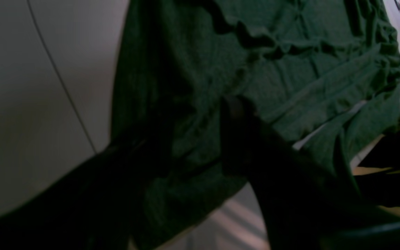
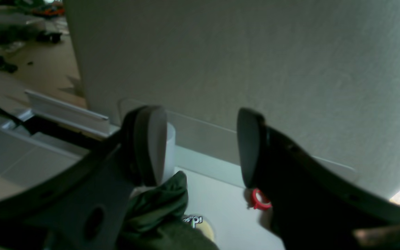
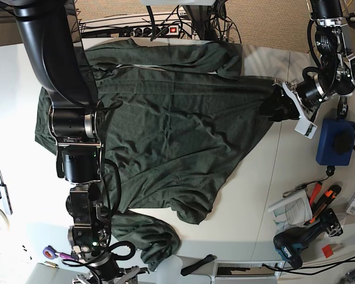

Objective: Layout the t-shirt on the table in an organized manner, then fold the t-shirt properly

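The dark green t-shirt [image 3: 171, 124] lies spread over most of the white table [image 3: 254, 195], wrinkled, with one sleeve bunched at the near edge [image 3: 151, 239]. My left gripper [image 3: 278, 105] is at the shirt's right edge and is part open above it. In the left wrist view its dark fingers [image 1: 236, 114] have cloth [image 1: 290, 69] below them. My right gripper [image 2: 200, 139] is open and empty, lifted high above the table. In the base view it is at the near edge [image 3: 115, 273].
A blue pouch [image 3: 335, 141] lies right of the left gripper. A drill [image 3: 296, 245], orange-handled pliers [image 3: 319, 198] and papers sit at the near right. A power strip [image 3: 160, 28] lies behind the shirt. A red ring [image 2: 259, 200] is by the right gripper. The table seam [image 1: 61, 83] runs right of the shirt.
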`<state>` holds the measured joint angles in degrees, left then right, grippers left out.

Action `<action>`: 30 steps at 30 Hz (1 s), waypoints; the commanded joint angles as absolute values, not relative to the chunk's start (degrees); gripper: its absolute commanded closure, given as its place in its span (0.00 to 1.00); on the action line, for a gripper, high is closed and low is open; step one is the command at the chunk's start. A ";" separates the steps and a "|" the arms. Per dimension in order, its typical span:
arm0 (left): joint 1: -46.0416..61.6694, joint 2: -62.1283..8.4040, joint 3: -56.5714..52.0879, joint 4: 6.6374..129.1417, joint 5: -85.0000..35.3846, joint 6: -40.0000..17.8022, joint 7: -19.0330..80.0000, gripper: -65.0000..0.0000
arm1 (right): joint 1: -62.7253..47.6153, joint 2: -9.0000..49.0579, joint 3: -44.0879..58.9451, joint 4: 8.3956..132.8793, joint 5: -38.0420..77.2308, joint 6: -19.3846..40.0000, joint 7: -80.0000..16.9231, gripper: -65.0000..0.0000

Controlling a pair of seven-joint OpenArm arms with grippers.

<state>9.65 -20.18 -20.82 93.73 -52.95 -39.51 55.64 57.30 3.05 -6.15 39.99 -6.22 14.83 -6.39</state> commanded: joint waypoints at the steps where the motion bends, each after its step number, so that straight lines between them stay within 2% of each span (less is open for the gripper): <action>1: 9.04 -20.97 -21.15 94.63 -53.98 -40.00 54.37 0.64 | 59.96 3.70 -5.89 40.97 -7.38 14.31 -6.66 0.50; 4: 9.04 -20.95 -21.15 94.63 -53.95 -40.00 54.11 0.64 | 59.48 4.99 -5.89 40.99 -9.74 12.62 -13.67 0.51; 8: 9.04 -20.97 -21.15 94.63 -53.95 -40.00 52.90 0.64 | 54.08 9.08 -5.89 44.38 -9.74 10.63 -17.61 0.66; 10: 9.02 -20.97 -21.15 94.63 -53.98 -40.00 52.51 0.64 | 49.19 11.55 -5.89 48.64 -9.74 10.66 -19.05 0.78; 12: 9.02 -20.95 -21.15 94.63 -53.98 -40.00 52.47 0.64 | 43.05 14.09 -5.89 54.59 -9.45 10.79 -21.45 0.96; 13: 9.02 -20.95 -21.15 94.63 -54.00 -40.00 52.45 0.64 | 39.55 15.29 -5.89 58.22 -9.47 10.90 -22.39 1.00; 19: 8.43 -20.93 -21.15 94.63 -54.00 -40.00 51.88 0.66 | 19.53 21.54 -5.89 81.89 -9.45 10.83 -26.85 1.00; 21: 8.43 -20.93 -21.15 94.63 -54.00 -40.00 51.81 0.79 | 14.81 22.48 -5.89 87.42 -9.43 10.76 -30.26 1.00; 23: 8.43 -20.93 -21.15 94.63 -54.00 -40.00 51.00 0.98 | 11.55 22.72 -5.82 89.69 -9.50 10.33 -31.07 1.00; 30: 5.85 -20.93 -21.12 94.63 -53.67 -40.00 49.25 1.00 | 6.61 20.12 2.09 89.52 -7.22 5.19 -31.24 1.00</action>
